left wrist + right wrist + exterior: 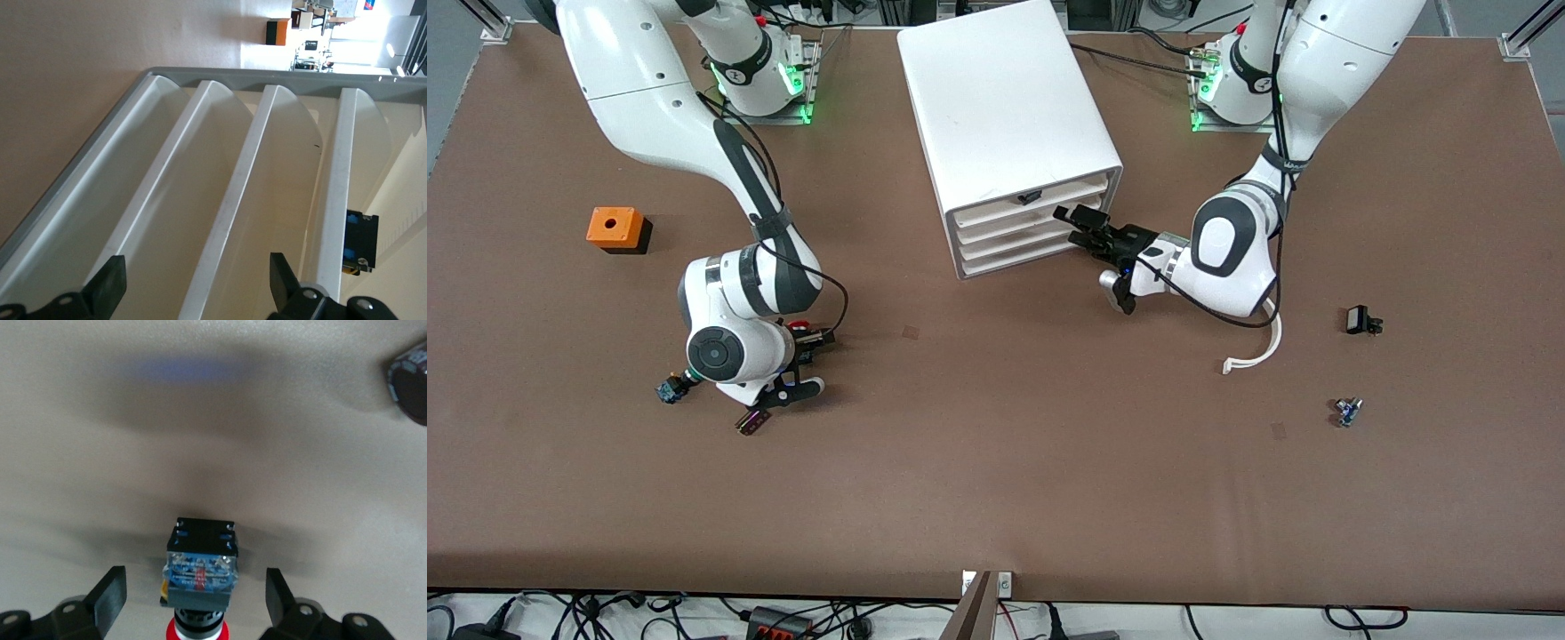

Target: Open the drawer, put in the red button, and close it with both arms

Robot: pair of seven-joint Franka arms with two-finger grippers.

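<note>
The red button [799, 326] lies on the brown table, toward the right arm's end. In the right wrist view its black-and-blue body [200, 563] lies between my fingers, untouched, red cap toward the wrist. My right gripper [805, 356] is open just over it, and shows open in its own view [195, 590]. The white drawer cabinet [1005, 107] stands at the table's middle with its drawers [1036, 233] shut. My left gripper [1081, 228] is open and empty in front of them. In the left wrist view [197, 283] it faces the drawer fronts [267, 173], beside a black-and-blue switch part.
An orange box [615, 228] sits toward the right arm's end. A small dark cylinder [669, 389] lies beside the right hand. A black part [1362, 320], a small blue part [1347, 411] and a white clip [1254, 356] lie toward the left arm's end.
</note>
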